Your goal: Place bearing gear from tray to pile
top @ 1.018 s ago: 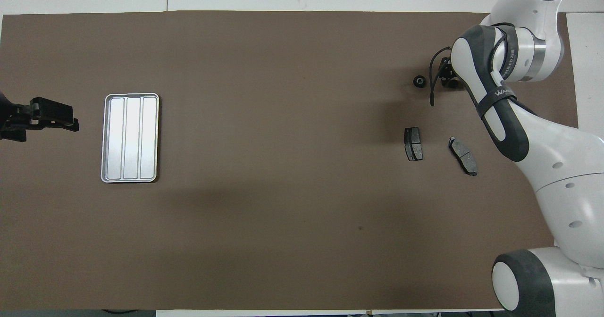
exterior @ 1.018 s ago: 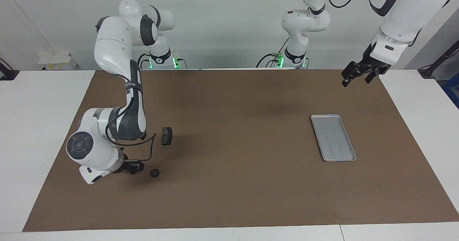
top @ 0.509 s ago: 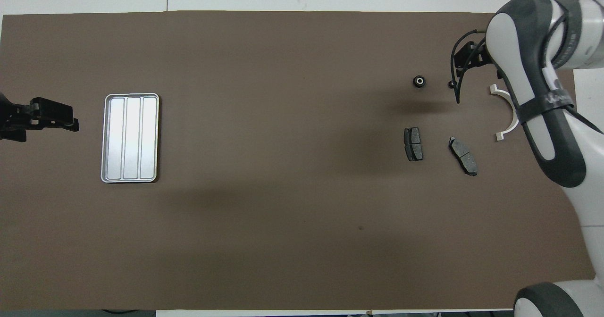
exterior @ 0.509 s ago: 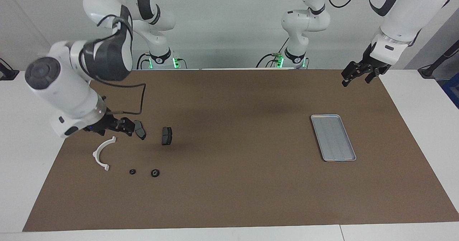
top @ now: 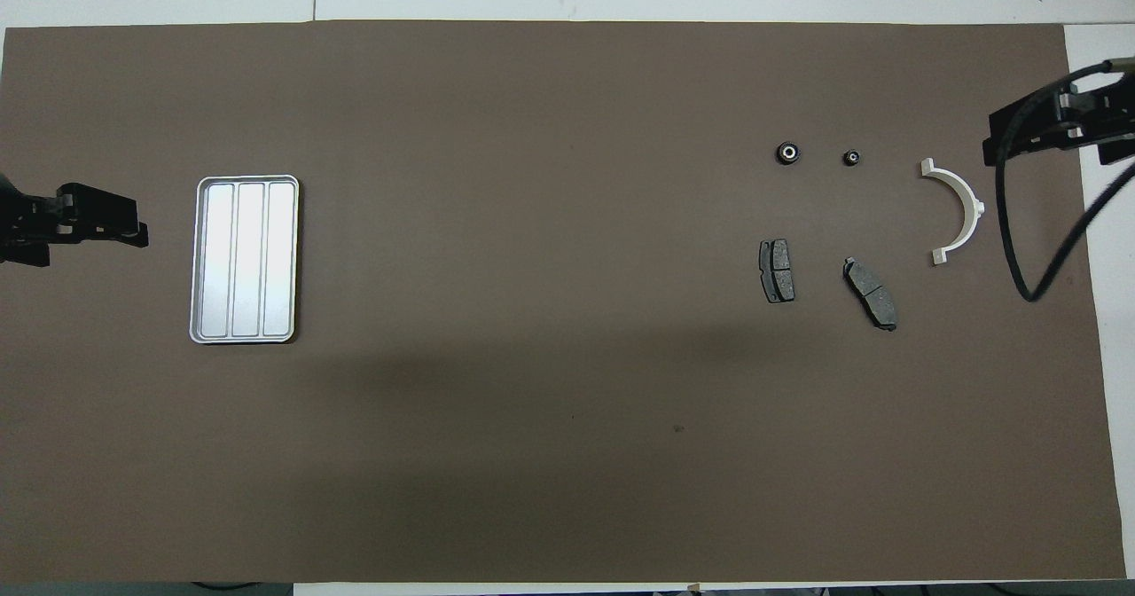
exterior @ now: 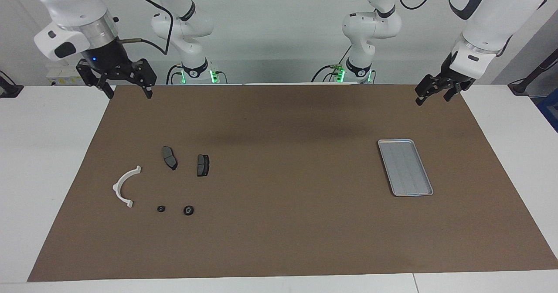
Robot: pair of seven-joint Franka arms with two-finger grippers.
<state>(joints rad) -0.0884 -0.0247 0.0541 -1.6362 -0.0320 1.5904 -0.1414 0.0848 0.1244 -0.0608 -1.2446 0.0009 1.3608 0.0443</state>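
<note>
Facing view: my right gripper (exterior: 128,93) hangs spread and empty over the mat's (exterior: 283,240) corner; my left gripper (exterior: 432,96), jaws apart, empty, waits above its edge. The tray (exterior: 405,167) holds nothing.

Overhead view: two bearing gears (top: 787,152) lie beside the white bracket (top: 958,212) and pads (top: 776,270), the broad mat middle between them and the tray.

We see a brown mat (exterior: 279,123) covering most of a white tabletop (exterior: 43,153), which shows as bare margins along the mat's edges. A thin seam (exterior: 413,282) crosses the tabletop's strip farthest from the robots. A plain pale wall (exterior: 279,31) rises at the robots' end. A small white box (exterior: 65,74) sits by the wall toward the right arm's end. Dark mounts we cannot identify stand at both table ends (exterior: 8,88) (exterior: 529,79).
</note>
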